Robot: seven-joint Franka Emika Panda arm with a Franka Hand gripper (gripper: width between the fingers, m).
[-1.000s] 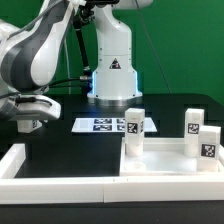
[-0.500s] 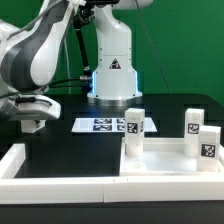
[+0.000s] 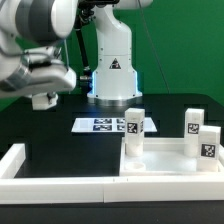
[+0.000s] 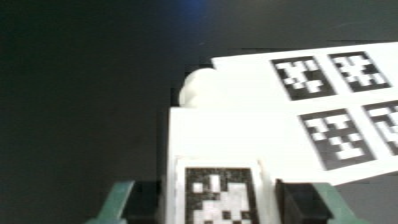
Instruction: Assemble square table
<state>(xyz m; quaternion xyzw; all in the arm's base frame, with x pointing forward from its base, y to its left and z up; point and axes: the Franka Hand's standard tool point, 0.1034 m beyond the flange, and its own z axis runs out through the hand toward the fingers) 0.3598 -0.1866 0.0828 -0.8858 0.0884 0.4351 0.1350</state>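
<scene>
The white square tabletop (image 3: 165,165) lies at the exterior view's right, rim up. Three white tagged legs stand on it: one at the far left corner (image 3: 133,130) and two at the right (image 3: 192,122) (image 3: 207,140). My gripper (image 3: 43,100) hangs above the table at the exterior view's left, well away from the tabletop. In the wrist view a fourth white leg (image 4: 217,140) with a tag on its face sits between the fingers (image 4: 125,205), and my gripper (image 4: 217,208) is shut on it. The leg is hard to make out in the exterior view.
The marker board (image 3: 105,125) lies flat in the middle of the black table and shows beside the held leg in the wrist view (image 4: 338,100). Long low white wall bars (image 3: 60,182) run along the front and left. The robot base (image 3: 112,70) stands at the back.
The arm has risen and swung toward the exterior view's right, and the gripper now hangs higher above the table. The tabletop and its three legs have not moved.
</scene>
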